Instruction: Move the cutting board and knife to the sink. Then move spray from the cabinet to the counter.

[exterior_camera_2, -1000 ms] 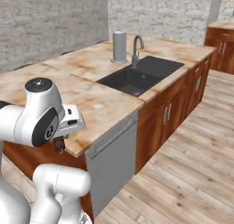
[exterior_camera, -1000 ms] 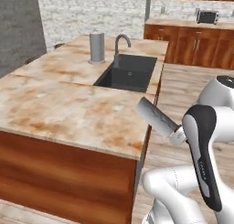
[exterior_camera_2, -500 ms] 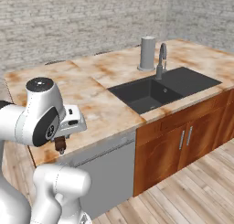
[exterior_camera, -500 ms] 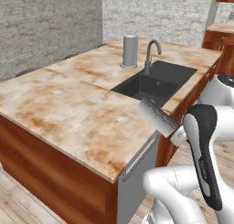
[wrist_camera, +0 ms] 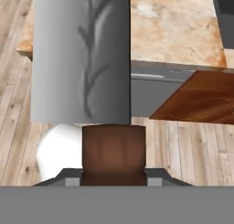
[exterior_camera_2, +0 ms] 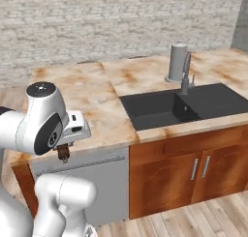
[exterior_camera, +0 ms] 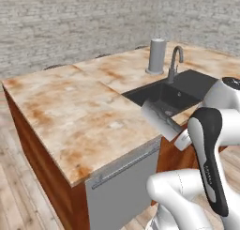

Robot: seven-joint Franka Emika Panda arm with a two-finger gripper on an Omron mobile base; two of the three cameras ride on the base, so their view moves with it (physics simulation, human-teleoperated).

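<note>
My gripper is shut on the knife's short brown handle. The wide grey blade stretches away from the hand. In the left base view the knife hangs in the air over the counter's near edge, just short of the dark sink. The right base view has the handle's end poking out below the white hand. The counter is beige stone mottled with rust, and the sink is set into it. The cutting board, the spray and the cabinet are out of view.
A grey cylinder stands behind the sink beside a curved faucet. A grey dishwasher front and wooden doors lie under the counter. A brick wall runs behind, and wooden floor lies in front.
The whole picture has shifted, so the base has driven and turned along the counter. The sink now sits further right in the right base view. The knife stays in my grip.
</note>
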